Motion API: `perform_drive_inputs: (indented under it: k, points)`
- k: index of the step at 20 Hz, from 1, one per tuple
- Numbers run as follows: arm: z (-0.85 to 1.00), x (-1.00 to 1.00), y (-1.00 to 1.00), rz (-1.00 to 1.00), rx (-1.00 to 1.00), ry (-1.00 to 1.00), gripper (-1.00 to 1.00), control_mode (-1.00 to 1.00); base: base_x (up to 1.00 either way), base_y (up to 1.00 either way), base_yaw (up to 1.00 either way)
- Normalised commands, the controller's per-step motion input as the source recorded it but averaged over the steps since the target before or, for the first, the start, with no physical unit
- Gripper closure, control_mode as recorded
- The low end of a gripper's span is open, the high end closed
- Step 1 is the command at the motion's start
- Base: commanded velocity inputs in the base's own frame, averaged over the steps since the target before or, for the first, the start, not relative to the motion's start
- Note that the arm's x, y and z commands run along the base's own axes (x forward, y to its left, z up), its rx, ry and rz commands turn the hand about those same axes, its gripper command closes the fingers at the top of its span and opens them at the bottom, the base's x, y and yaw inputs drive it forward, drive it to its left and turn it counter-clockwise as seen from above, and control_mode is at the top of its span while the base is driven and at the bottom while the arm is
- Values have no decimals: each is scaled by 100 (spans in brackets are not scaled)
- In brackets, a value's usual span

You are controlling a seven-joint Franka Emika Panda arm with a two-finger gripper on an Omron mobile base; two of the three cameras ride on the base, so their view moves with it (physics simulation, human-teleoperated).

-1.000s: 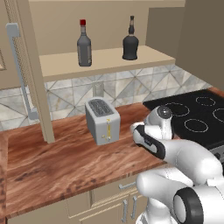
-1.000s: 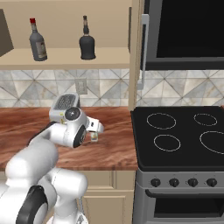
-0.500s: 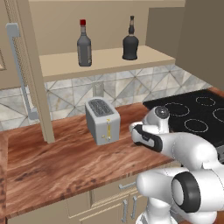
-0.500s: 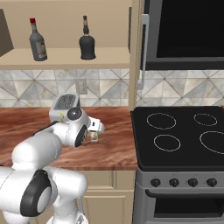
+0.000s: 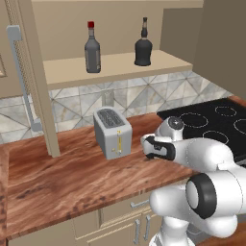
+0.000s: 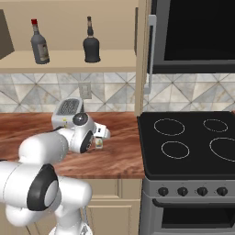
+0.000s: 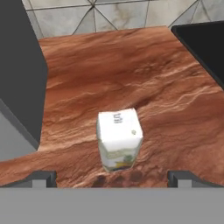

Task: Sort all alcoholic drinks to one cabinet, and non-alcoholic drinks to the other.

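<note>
A small white-cream carton (image 7: 119,138) stands upright on the wooden counter, just right of the toaster; it also peeks out under my hand (image 6: 98,143). My gripper (image 7: 113,179) hovers close over it, open, with one fingertip on each side and nothing held. From the base the gripper (image 6: 102,136) (image 5: 147,148) hangs low over the counter. Both alcoholic bottles stand on the shelf of an open tan wall cabinet (image 5: 120,67): a slim grey one with a red cap (image 5: 92,50) (image 6: 40,43) and a squat black one (image 5: 143,48) (image 6: 92,45).
A silver toaster (image 5: 113,132) (image 6: 69,109) stands right beside the carton. The black stove (image 6: 193,142) lies to the right, with a dark microwave (image 6: 197,32) above it. An open cabinet door with a grey bar handle (image 5: 19,72) hangs at the left.
The arm's elbow and forearm have swung round while the hand has stayed almost in place over the carton. The jaws remain open.
</note>
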Motion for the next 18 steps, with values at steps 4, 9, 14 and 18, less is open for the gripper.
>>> perform_drive_inputs:
  k: [4,9,14,18]
  points:
    - [-9,11,0,0,1,0,-100,-100,0,0,0]
    - [-7,12,0,0,0,0,-100,-100,0,0,0]
    - [-9,12,0,0,0,0,-100,-100,0,0,0]
    - [-10,14,0,0,0,0,-100,-100,0,0,0]
